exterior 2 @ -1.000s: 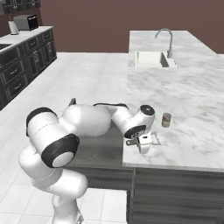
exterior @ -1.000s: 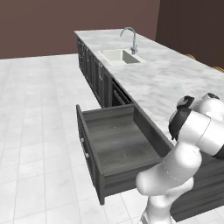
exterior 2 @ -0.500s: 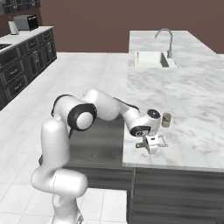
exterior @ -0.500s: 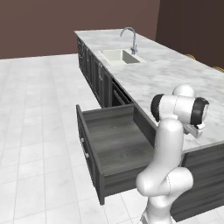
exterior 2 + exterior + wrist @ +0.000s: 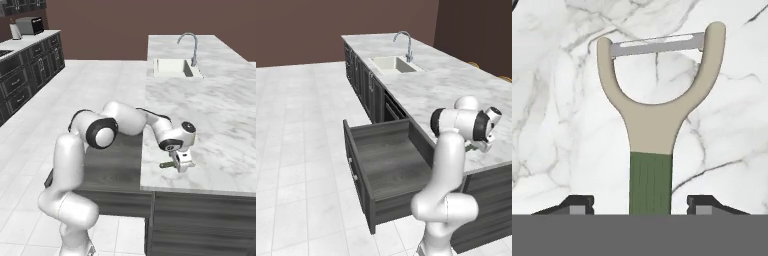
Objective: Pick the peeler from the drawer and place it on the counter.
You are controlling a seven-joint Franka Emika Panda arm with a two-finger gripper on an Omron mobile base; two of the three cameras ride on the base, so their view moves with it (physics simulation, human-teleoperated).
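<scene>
Marble counter (image 5: 225, 120): peeler (image 5: 656, 115) low over it.
Gripper (image 5: 651, 206): fingers spread beside green handle; grip uncertain, cannot tell.
Risk: peeler skidding toward open drawer (image 5: 387, 165) edge.

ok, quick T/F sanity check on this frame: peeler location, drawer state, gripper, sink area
1. The peeler is over the marble counter, not in the drawer. True.
2. The drawer is pushed shut. False: it stands pulled out, its wood-grain floor bare.
3. The gripper is over the sink. False: it is low over the counter's near end, close to the front edge, far from the sink.
4. In the hand view the peeler's green handle runs down between the two fingertips. True.
5. The peeler's forked head points back toward the gripper. False: the head and blade point away from it.
</scene>
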